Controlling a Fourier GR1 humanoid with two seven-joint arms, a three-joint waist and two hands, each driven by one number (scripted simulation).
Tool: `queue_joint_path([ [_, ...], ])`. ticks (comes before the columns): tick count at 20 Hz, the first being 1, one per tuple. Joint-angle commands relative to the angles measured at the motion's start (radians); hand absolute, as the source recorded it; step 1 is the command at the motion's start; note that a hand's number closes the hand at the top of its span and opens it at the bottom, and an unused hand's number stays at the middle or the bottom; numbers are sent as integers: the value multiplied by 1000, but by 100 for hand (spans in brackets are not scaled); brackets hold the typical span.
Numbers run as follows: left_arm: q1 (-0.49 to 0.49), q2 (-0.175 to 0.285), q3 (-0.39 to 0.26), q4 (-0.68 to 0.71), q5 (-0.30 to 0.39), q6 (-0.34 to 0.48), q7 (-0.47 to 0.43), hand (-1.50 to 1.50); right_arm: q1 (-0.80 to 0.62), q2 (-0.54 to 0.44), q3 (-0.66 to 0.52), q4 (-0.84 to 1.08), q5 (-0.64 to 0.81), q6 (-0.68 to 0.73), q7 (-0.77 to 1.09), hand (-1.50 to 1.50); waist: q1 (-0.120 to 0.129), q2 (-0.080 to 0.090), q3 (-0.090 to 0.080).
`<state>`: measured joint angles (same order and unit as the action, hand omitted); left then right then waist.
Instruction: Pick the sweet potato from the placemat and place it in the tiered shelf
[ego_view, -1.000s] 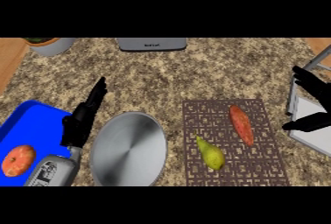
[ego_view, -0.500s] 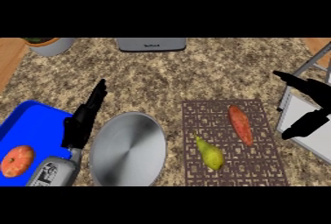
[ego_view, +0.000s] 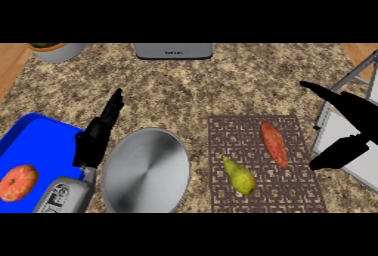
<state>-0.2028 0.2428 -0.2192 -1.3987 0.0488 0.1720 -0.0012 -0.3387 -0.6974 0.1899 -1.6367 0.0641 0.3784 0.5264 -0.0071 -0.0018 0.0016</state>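
The shelf is cut off by the right edge, so only a pale panel and thin grey struts can be seen, and part of it is covered by the right hand. A grey pot at the top left and a grey box at top centre are both cropped along the upper edge. A small mark is carried on the box's face, but it is too small to be read. Dark markings on the left forearm cannot be read either.

The sweet potato is found on the right half of the mat, lying lengthwise. It is orange, long and tapered, and nothing touches it. A yellow-green pear lies lower down on the same mat, just apart from it. The mat is brown with a lattice pattern.

The right hand is held open, with the fingers straight and the thumb spread wide below them. The thumb's tip is near the mat's right edge but clear of the sweet potato. The left hand is kept flat, with straight fingers pressed together, between a blue tray and a round, brushed-metal plate. A round orange fruit rests on the tray. The counter is of speckled stone.
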Motion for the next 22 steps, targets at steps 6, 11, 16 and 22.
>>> queue_joint_path([
  [6,48,-5,63,-67,-27,-73,30,0,73,116,-62,-111,133,42,83,-150,8,1,-2],
  [11,28,-51,61,-72,-79,-58,61,0,52,213,-49,-125,185,64,137,-150,8,1,-2],
  [16,64,-81,73,-65,-105,-67,-6,0,61,241,-85,-47,263,83,63,-150,10,2,-2],
  [22,10,-103,113,-37,-126,-92,36,0,92,305,-84,-42,356,98,39,-150,7,2,-2],
])
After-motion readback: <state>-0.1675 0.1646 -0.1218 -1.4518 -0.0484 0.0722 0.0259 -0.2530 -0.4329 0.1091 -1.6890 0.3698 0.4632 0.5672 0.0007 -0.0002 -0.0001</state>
